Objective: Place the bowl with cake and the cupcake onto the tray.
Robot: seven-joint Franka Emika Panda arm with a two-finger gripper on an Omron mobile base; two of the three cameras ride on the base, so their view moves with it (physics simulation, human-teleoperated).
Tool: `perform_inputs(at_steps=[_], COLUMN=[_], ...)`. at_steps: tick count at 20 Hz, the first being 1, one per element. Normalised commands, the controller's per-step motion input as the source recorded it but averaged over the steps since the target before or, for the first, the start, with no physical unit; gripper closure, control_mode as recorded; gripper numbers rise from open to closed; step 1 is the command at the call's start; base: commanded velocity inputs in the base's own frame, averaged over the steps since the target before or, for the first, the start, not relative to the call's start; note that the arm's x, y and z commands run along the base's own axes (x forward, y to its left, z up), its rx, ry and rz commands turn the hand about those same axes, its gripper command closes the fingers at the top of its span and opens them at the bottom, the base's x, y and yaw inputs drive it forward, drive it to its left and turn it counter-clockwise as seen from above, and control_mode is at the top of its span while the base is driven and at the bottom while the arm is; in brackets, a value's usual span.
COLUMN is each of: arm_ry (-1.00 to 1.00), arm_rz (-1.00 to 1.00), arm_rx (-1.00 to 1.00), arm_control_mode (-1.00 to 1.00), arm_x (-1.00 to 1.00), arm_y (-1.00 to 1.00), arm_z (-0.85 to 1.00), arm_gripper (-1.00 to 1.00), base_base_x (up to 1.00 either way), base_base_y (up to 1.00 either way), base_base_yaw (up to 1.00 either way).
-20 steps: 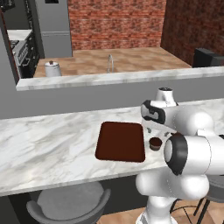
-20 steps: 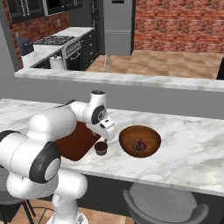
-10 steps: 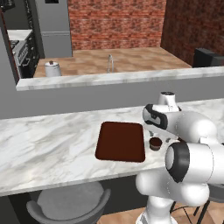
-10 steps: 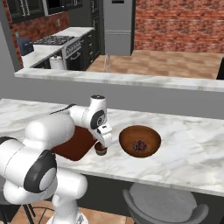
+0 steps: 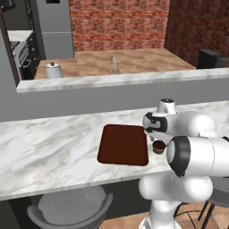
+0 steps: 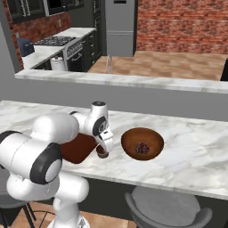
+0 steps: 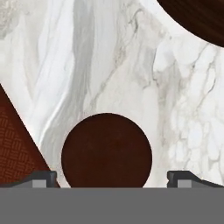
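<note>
Small round dark-brown cupcake (image 7: 106, 149) near the white marble table's (image 5: 53, 143) front edge, just beside the flat maroon rectangular tray (image 5: 123, 144); tool (image 7: 111, 178) directly above, jaws spread wide, holding nothing. Likely best: descend centred so the fingers straddle the wrapper evenly; close gently before lifting; avoid nudging the wide orange-brown bowl with cake (image 6: 142, 144).

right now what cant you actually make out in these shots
- Bowl with cake: in the hand view just a dark arc, cut off by the top edge.
- Tray: in the right base view mostly behind the arm; in the hand view a corner at the left edge.
- Cupcake: wrapper unseen from above; partly hidden by the gripper in the right base view.
- Fingers: just the tips show.
</note>
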Motion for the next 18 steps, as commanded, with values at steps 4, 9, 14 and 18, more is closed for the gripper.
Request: perform_inputs(at_steps=[4, 9, 14, 18], arm_ry=[0.0, 0.0, 0.0, 0.0], arm_rz=[0.0, -0.1, -0.1, -0.09], arm_rx=[0.0, 0.0, 0.0, 0.0], arm_control_mode=[-1.0, -1.0, -1.0, -1.0], arm_x=[0.12, -0.22, -0.16, 0.0], arm_y=[-0.12, -0.14, -0.01, 0.0], arm_z=[-0.11, -0.28, -0.26, -0.23], arm_gripper=[-1.0, -1.0, -1.0, -1.0], base_base_x=[0.0, 0.0, 0.0, 0.0], base_base_y=[0.0, 0.0, 0.0, 0.0], base_base_yaw=[0.0, 0.0, 0.0, 0.0])
